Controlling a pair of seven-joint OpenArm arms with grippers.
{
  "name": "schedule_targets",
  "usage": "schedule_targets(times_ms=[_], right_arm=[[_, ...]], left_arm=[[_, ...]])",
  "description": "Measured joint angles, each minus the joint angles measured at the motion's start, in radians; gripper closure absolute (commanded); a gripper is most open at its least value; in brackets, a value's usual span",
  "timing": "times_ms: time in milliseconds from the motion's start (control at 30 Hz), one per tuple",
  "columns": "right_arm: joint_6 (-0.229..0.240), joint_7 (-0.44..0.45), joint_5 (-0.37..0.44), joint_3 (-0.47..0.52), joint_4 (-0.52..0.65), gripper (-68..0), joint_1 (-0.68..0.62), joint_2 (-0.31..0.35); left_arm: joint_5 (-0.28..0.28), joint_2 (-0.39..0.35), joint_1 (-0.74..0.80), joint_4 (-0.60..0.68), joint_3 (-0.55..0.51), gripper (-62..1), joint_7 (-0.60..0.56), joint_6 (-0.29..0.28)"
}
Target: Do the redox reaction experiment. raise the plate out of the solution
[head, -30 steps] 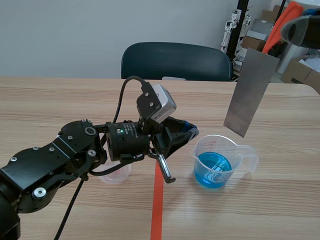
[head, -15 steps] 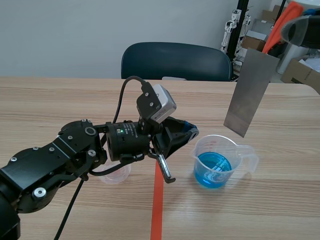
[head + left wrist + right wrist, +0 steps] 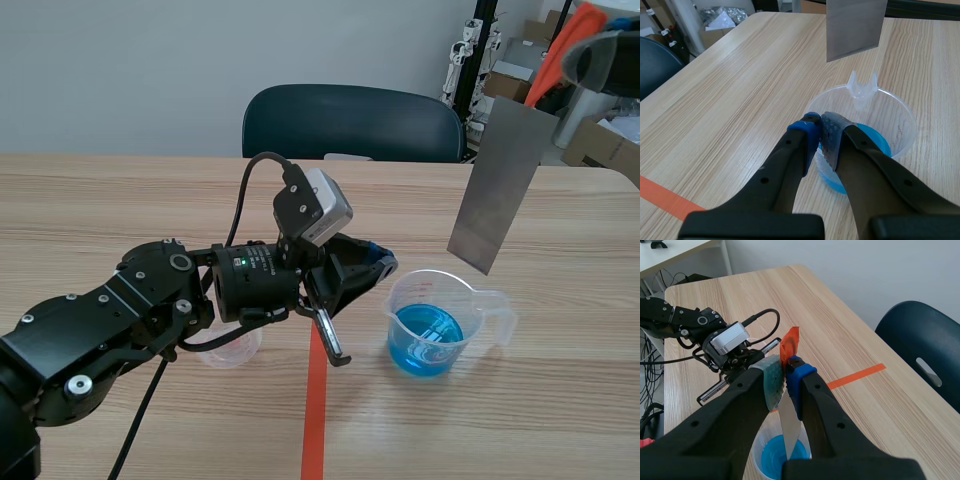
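A grey metal plate (image 3: pixel 500 180) hangs tilted in the air, its lower corner above and behind the clear beaker (image 3: pixel 440 322) of blue solution and out of the liquid. At the top right, my right gripper (image 3: pixel 600 60) is shut on the orange strip at the plate's upper end. In the right wrist view the plate (image 3: pixel 789 427) shows edge-on below the pads of the right gripper (image 3: pixel 784 377), over the blue solution (image 3: pixel 780 457). My left gripper (image 3: pixel 383 264) is shut beside the beaker's left rim. In the left wrist view that gripper (image 3: pixel 820 131) sits at the near rim of the beaker (image 3: pixel 890 112); I cannot tell whether they touch.
A small clear cup (image 3: pixel 232 350) stands under the left arm. An orange tape line (image 3: pixel 318 400) runs down the table's middle. A dark chair (image 3: pixel 350 120) stands behind the table, and boxes and gear (image 3: pixel 520 70) fill the back right.
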Motion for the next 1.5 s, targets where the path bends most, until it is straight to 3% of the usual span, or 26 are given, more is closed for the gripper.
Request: schedule_targets(times_ms=[1500], right_arm=[[0.000, 0.003, 0.000, 0.000, 0.000, -0.2, 0.000, 0.000]], left_arm=[[0.000, 0.000, 0.000, 0.000, 0.000, -4.0, -0.026, 0.001]])
